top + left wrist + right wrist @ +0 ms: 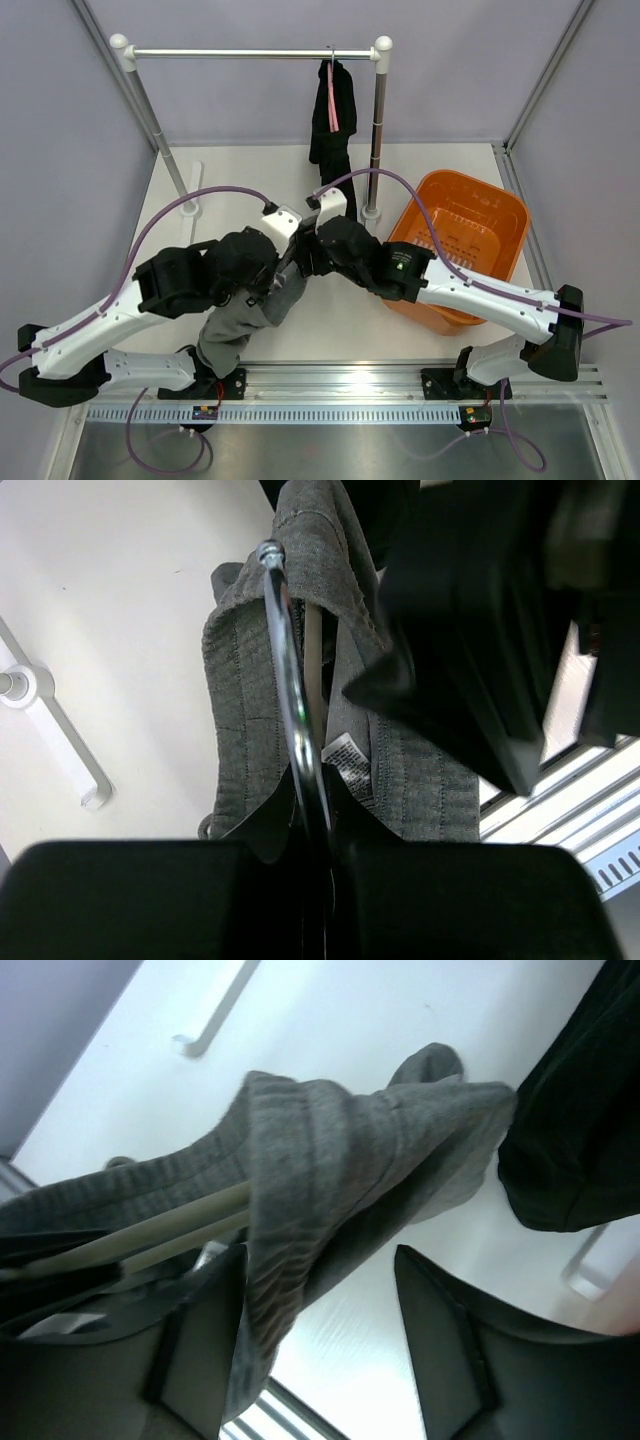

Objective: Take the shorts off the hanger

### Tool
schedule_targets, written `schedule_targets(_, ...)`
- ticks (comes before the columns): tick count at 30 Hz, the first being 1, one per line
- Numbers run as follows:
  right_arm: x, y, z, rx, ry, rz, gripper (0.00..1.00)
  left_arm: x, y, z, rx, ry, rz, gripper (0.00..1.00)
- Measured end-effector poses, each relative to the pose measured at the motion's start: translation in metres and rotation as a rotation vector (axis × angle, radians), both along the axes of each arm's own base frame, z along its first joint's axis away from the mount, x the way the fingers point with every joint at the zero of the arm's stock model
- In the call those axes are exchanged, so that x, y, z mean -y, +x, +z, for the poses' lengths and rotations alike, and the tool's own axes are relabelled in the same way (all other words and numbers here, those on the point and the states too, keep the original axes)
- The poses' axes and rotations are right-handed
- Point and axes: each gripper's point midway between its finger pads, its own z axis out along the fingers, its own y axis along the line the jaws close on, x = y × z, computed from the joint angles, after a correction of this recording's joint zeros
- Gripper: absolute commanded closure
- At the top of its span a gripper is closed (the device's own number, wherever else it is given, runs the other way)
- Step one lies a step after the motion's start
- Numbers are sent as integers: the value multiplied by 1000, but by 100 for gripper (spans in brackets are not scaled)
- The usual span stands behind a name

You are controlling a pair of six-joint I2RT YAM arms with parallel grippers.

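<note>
Grey shorts (pixel 245 315) hang from a hanger above the table's near middle, where both arms meet. My left gripper (pixel 315 810) is shut on the hanger's metal hook (pixel 290 670), and the shorts' waistband (pixel 240 690) drapes just beyond it. In the right wrist view the right gripper (pixel 320 1260) stands open around a fold of the shorts (pixel 340 1150). The cloth lies against its left finger (pixel 200 1340), with a wide gap to the other finger. The hanger's pale bars (pixel 170 1225) poke out of the cloth at the left.
At the back a metal rack (pixel 250 53) carries a black garment (pixel 335 120) on a pink hanger (pixel 333 105). An orange basket (pixel 500 205) sits at the right. The rack's white foot (pixel 60 740) lies on the table.
</note>
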Motion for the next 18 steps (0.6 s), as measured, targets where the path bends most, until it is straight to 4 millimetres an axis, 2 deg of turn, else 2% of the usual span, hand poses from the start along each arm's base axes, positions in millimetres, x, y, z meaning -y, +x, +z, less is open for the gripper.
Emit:
schedule_targets(1,0,2,-1,5,-9,-11,45,-1,-1,1,1,-4,-2,100)
schedule_targets(2,1,5,-2,11,-18,-20,58,-3,-2,3,3,-10,-3,100)
schedule_targets(4,0,9,1,26,-27,-35,73,-6,-4,7,10,-28,-4,100)
schedule_targets(5,0,11,4,35,-26,-46,87,-8,-5,9,14,-38,-5,100)
schedule_targets(7,1,16,12,56,-20,-71,97,-12,-7,14,20,-60,-9,100)
schedule_targets(8,2,18,16,68,-18,-86,100,-13,-9,16,23,-71,-11,100)
schedule_targets(14,14,31,38,118,-18,-164,100,-18,-17,18,16,-107,-40,100)
schedule_targets(18,25,46,47,122,-20,-212,100,-20,-22,17,13,-135,-61,100)
